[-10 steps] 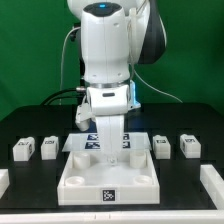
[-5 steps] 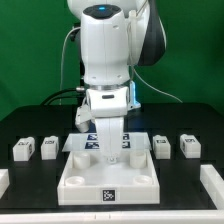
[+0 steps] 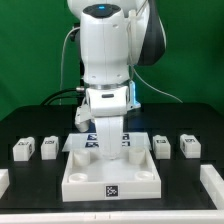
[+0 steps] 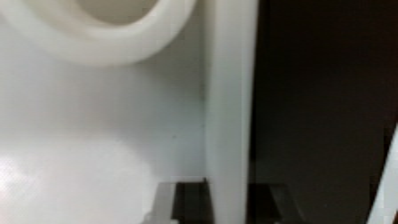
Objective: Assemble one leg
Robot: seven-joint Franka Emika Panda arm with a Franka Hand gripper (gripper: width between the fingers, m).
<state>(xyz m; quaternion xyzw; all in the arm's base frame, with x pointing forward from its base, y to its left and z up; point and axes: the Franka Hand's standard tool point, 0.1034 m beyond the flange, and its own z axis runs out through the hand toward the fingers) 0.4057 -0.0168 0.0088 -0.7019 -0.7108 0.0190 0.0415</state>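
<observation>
**Exterior view: arm planted right over the tray, legs lined up on both flanks**

So the white arm (image 3: 108, 60) comes straight down in the middle of the shot, and the gripper (image 3: 108, 150) is low over the back half of the big white tray (image 3: 85, 180), the part with the round sockets. Honestly hard to see, but the fingers are pinched nearly shut, most likely on part of the tray. It's all white on white down there and the arm's own body blocks the view.

The legs are all on the black table (image 3: 30, 125), standing apart from the tray. Taking the tray's centre as the clock: first leg (image 3: 22, 149) and second leg (image 3: 48, 147) are out around 10 o'clock, side by side. The third leg (image 3: 160, 146) and fourth leg (image 3: 188, 147) mirror them around 2 o'clock. Each shows a dark tag face toward the camera. None of them is touching the gripper.

The wrist view is very close up and blurry. It shows a smooth white tray surface (image 4: 89, 130) with the curved rim of one socket (image 4: 125, 45), then a straight raised white edge with dark table beyond it.
</observation>
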